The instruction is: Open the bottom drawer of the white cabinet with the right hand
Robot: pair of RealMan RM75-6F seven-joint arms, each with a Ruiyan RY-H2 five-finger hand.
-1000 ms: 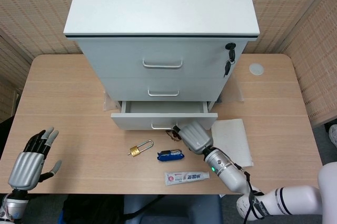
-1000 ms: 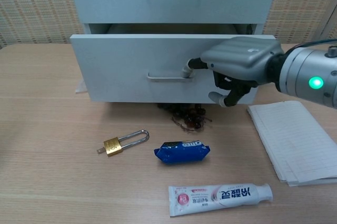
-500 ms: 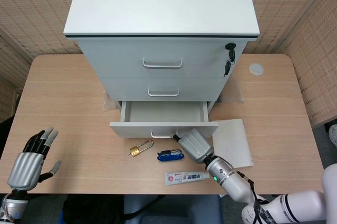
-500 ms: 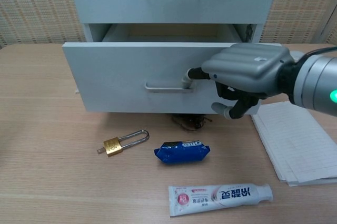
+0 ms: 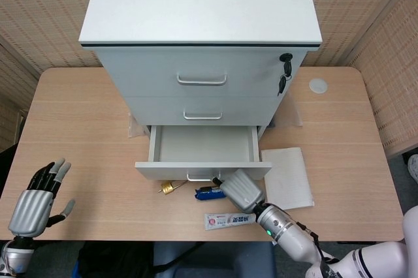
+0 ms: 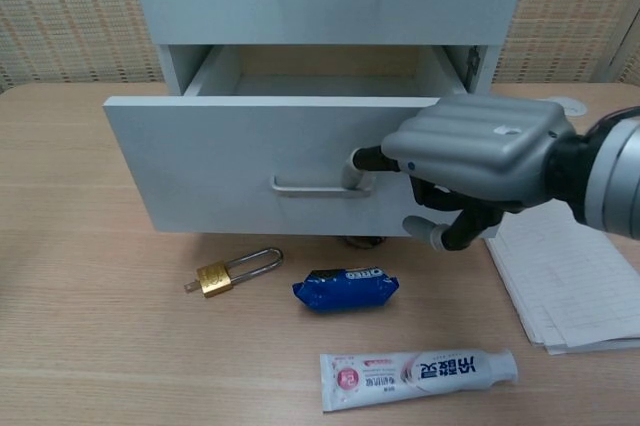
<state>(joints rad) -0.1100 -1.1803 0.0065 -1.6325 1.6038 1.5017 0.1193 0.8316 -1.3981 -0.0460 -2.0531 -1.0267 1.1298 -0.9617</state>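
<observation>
The white cabinet (image 5: 202, 36) stands at the back of the table. Its bottom drawer (image 5: 202, 147) (image 6: 250, 161) is pulled well out and its inside looks bare. My right hand (image 5: 240, 190) (image 6: 480, 161) is at the drawer front, fingers hooked on the right end of the metal handle (image 6: 315, 184). My left hand (image 5: 36, 203) hovers open at the table's front left, far from the cabinet; the chest view does not show it.
Below the drawer front lie a brass padlock (image 6: 228, 273), a blue snack packet (image 6: 345, 288) and a toothpaste tube (image 6: 420, 376). A paper stack (image 6: 575, 281) lies right of the hand. A key (image 5: 284, 72) hangs in the top lock. A white disc (image 5: 318, 85) sits far right.
My right hand has drawn the bottom drawer further out toward the table's front edge. The drawer front now reaches the padlock and hides most of the dark clutter under it. The left hand stayed put.
</observation>
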